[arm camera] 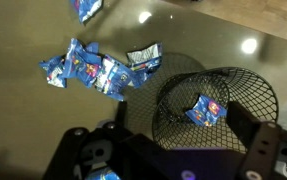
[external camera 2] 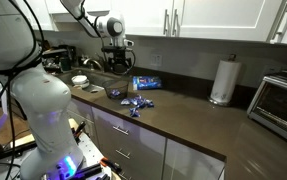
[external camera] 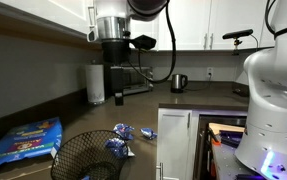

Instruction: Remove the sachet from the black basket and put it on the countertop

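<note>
We see the gripper (arm camera: 171,150) hanging above the black basket (arm camera: 245,85), jaws spread wide and empty. One sachet (arm camera: 205,110) lies inside the basket, beneath the gripper and untouched; other sachets (arm camera: 83,70) lie beside the basket on the countertop (arm camera: 23,130).

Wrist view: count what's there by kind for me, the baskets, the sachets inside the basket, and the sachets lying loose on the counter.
Black basket: 1
Sachet inside it: 1
Sachets loose on the countertop: 5, roughly, since four overlap in one cluster
Total: 7
</note>
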Action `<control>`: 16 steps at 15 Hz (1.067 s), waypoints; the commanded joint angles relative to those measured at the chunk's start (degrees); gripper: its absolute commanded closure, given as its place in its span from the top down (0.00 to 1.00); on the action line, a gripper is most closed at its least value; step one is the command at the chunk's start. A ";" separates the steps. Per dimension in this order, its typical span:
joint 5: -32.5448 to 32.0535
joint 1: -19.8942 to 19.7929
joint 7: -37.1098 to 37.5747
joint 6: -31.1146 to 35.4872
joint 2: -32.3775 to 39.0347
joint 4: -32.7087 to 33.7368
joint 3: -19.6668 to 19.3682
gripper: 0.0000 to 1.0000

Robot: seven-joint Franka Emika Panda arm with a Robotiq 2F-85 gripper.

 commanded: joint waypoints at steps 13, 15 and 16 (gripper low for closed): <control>5.48 4.14 -0.34 1.38 15.14 10.76 2.77 1.00; 5.48 4.12 -0.33 1.38 15.15 10.78 2.76 1.00; 6.21 3.90 -1.00 2.33 14.92 10.08 2.73 1.00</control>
